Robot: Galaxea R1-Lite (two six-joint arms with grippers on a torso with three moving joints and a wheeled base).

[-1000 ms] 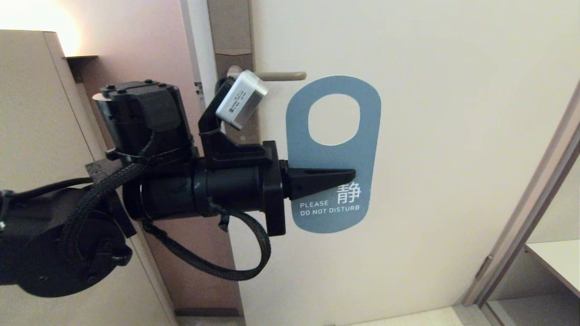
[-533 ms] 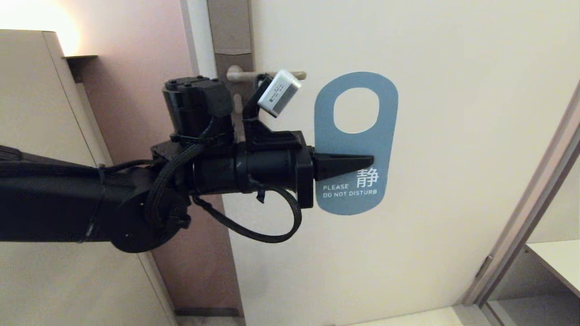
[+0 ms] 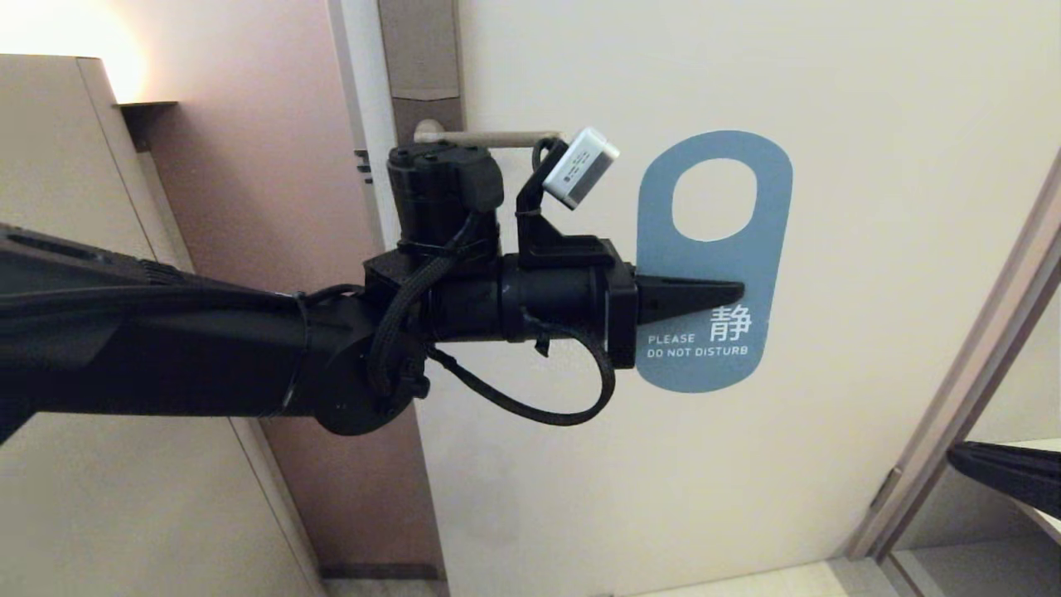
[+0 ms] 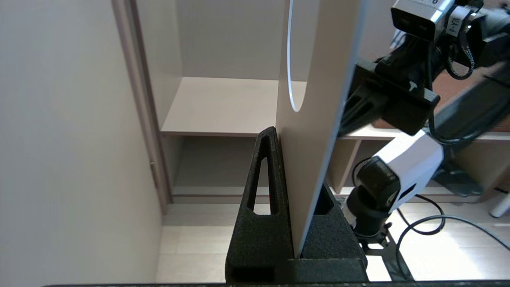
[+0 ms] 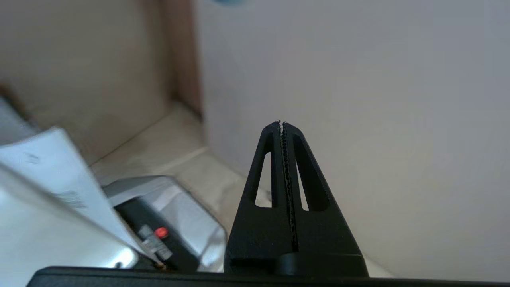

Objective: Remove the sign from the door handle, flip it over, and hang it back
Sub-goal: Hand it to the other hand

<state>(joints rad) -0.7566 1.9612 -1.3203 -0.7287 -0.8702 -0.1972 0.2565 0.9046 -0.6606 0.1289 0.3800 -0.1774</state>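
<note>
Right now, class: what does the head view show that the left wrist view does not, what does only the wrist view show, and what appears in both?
Only the head view shows the door handle and the blue face of the sign reading "PLEASE DO NOT DISTURB". Only the left wrist view shows the sign's pale other face edge-on, a shelf beyond, and much of the right arm. Both show the left gripper shut on the sign, and the door.
</note>
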